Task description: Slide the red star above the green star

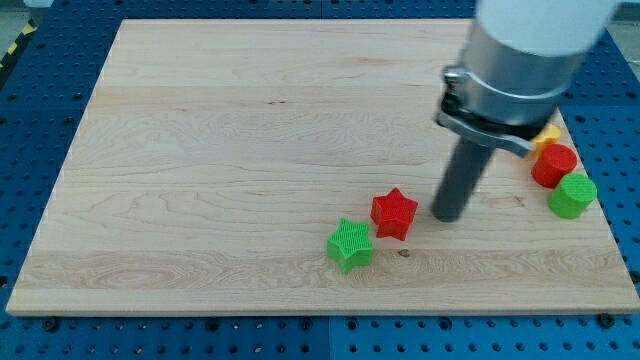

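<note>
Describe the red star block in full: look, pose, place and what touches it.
The red star-shaped block is a small ridged, plastic-looking piece lying flat on the pale wooden board, low and right of centre. The green star-shaped block sits just below-left of it, very close; contact cannot be told. My tip stands just to its right, a narrow gap between them.

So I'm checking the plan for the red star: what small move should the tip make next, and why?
Probably a short push toward the view's left. My tip stands just right of the red star-shaped block, which sits up and right of the green star-shaped block, not yet straight above it.
</note>
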{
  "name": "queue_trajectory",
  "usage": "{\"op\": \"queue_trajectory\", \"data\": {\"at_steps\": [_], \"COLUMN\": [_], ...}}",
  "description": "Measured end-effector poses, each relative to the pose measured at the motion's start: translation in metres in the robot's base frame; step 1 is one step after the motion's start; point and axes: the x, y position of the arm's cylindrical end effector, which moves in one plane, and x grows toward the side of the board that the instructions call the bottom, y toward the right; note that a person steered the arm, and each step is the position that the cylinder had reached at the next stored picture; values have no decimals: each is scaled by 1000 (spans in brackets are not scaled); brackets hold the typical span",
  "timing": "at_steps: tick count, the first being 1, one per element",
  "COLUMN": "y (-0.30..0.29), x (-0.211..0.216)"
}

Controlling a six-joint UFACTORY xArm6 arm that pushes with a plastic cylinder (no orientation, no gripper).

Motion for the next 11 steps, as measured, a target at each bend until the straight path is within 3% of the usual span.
{"op": "queue_trajectory", "data": {"at_steps": [2,4,9,11], "y": [-3,46,-51,-32], "x": [3,64,8,-1]}}
